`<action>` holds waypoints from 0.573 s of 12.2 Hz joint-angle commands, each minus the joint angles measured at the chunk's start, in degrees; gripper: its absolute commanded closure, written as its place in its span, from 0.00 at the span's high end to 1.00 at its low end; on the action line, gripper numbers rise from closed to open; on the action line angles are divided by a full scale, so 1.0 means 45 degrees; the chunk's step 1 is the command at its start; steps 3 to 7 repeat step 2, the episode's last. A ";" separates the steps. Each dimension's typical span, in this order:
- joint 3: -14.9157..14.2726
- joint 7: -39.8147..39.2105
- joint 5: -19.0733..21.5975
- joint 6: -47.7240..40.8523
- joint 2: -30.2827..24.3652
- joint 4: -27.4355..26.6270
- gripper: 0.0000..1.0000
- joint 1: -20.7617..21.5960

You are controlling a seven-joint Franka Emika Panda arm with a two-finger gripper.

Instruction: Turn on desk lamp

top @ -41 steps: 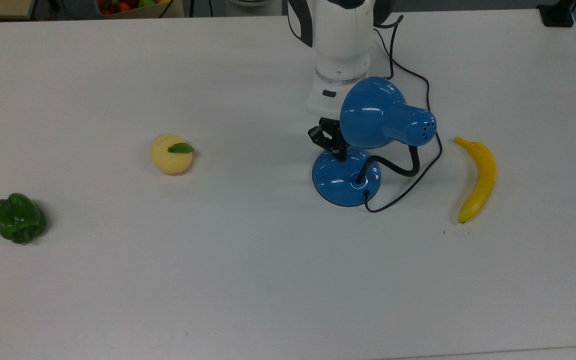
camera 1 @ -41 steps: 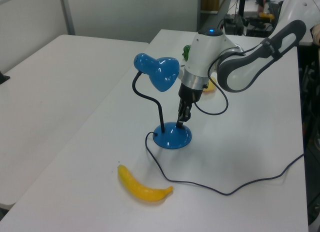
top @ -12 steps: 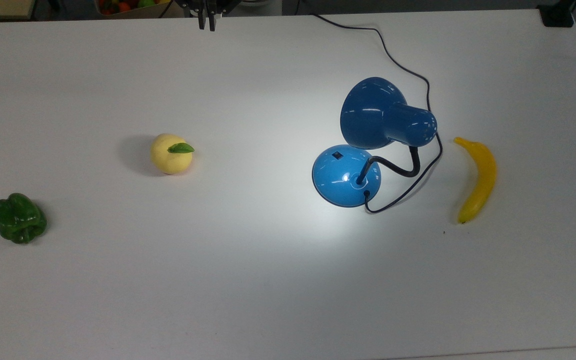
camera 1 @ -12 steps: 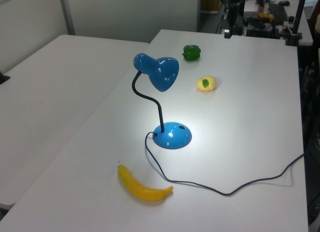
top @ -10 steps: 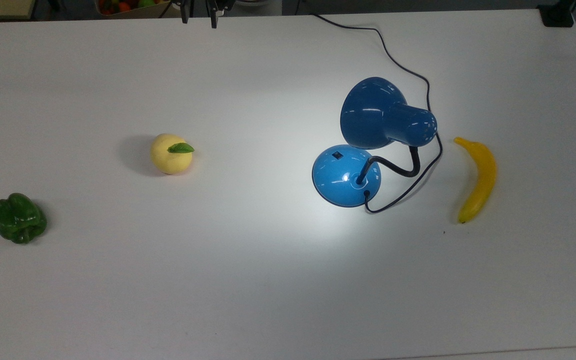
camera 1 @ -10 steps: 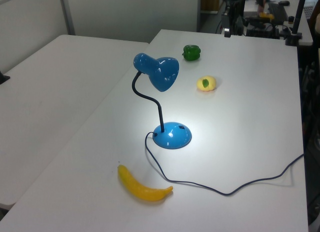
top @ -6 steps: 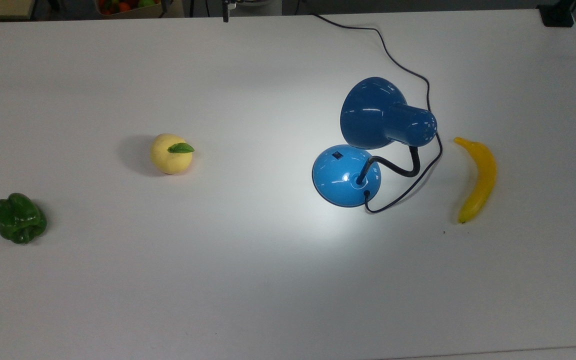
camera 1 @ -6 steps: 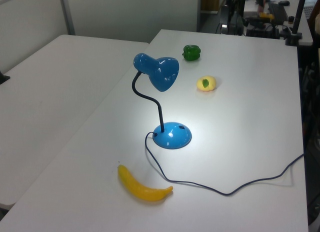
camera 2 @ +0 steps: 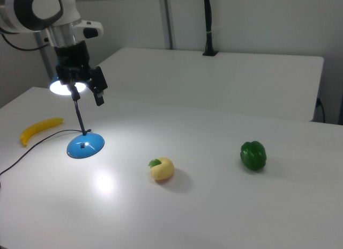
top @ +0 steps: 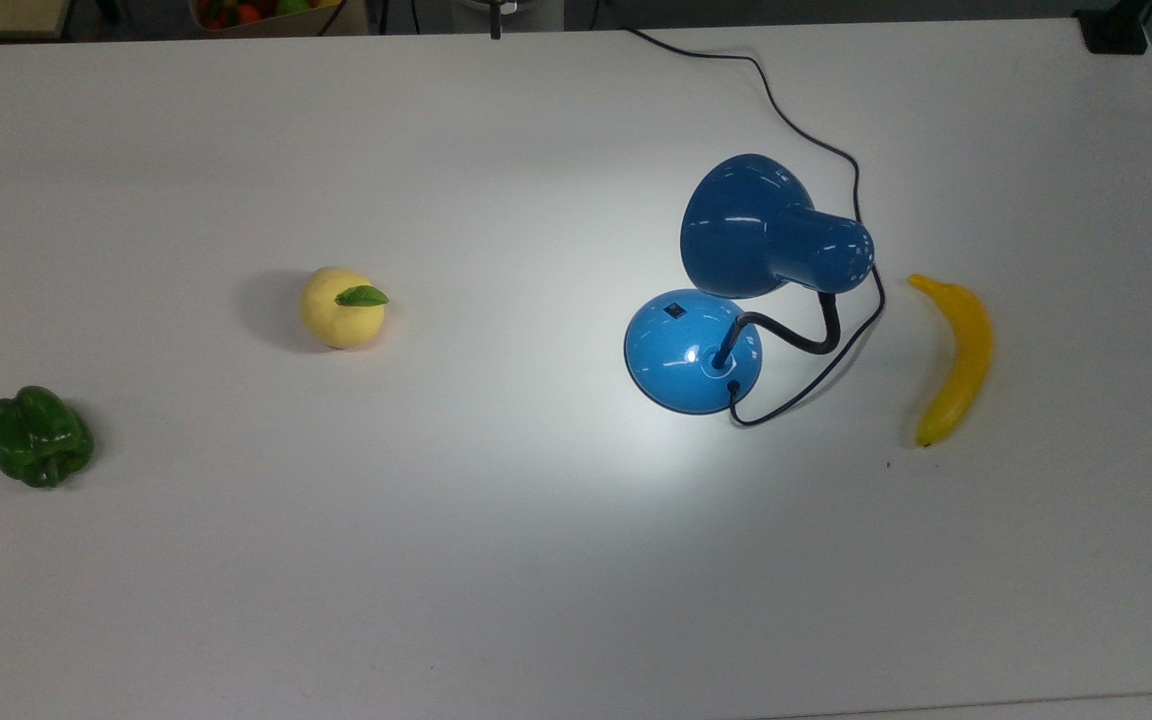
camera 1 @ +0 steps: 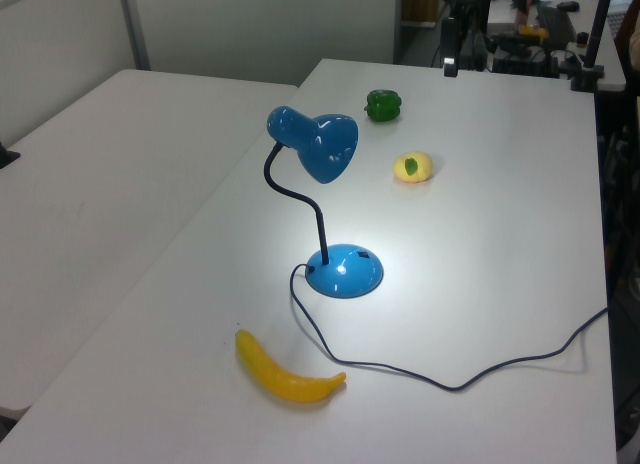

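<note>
The blue desk lamp [top: 756, 225] stands on the white table with its round base [top: 691, 350] under the shade. A small black switch [top: 674, 309] sits on the base. The lamp is lit: its shade glows [camera 2: 63, 88] and a bright patch lies on the table around the base [camera 1: 345, 272]. My gripper [camera 2: 87, 93] hangs open high above the table with nothing between its fingers, well clear of the base [camera 2: 86, 145]. One fingertip [top: 495, 32] pokes in at the top view's upper edge.
A banana [top: 956, 360] lies at the top view's right of the lamp. A yellow fruit with a leaf [top: 342, 307] and a green pepper [top: 39, 437] lie to the top view's left. The black cord [top: 816, 140] runs to the far edge.
Earlier the gripper was shut at the base switch and the lamp was dark. The lamp is now lit, and the arm has lifted away and opened, having moved toward the top view's left.
</note>
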 commanded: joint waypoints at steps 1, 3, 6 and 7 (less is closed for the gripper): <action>-0.0586 0.0179 0.0377 -0.0726 0.0129 0.0462 1.00 0.0457; -0.0567 0.0179 0.0377 -0.0708 0.0129 0.0463 1.00 0.0418; -0.0567 0.0179 0.0377 -0.0708 0.0129 0.0463 1.00 0.0418; -0.0567 0.0179 0.0377 -0.0708 0.0129 0.0463 1.00 0.0418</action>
